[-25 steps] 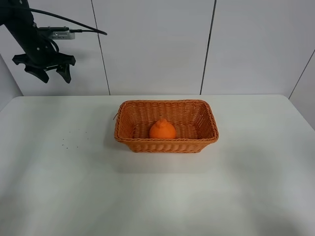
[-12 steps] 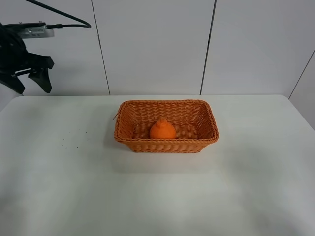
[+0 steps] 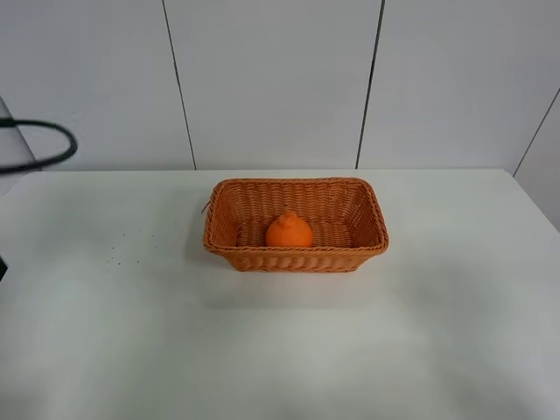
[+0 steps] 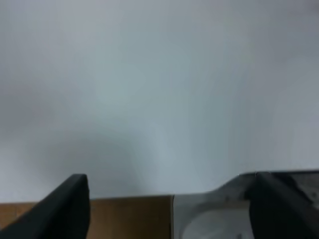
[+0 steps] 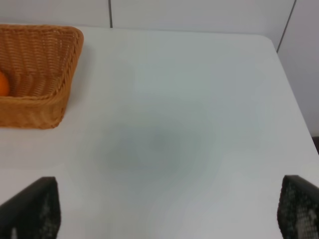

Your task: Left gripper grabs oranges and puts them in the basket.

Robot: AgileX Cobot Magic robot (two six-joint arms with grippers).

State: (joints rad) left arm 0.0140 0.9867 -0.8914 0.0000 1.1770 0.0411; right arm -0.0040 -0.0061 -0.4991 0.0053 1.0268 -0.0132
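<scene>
In the wicker basket (image 3: 296, 226) at mid-table (image 3: 105, 332), the orange (image 3: 289, 230) sits settled. The left gripper (image 4: 169, 209), fingers spread and empty, faces the blank table top; the right gripper (image 5: 167, 209) hangs open. Little risk seemingly remains beyond a stray arm nudging the basket.

The basket (image 3: 296, 225) sits mid-counter (image 3: 131, 332) with the orange (image 3: 289, 230) inside. Bare counter lies all around, wide at 6 o'clock.
</scene>
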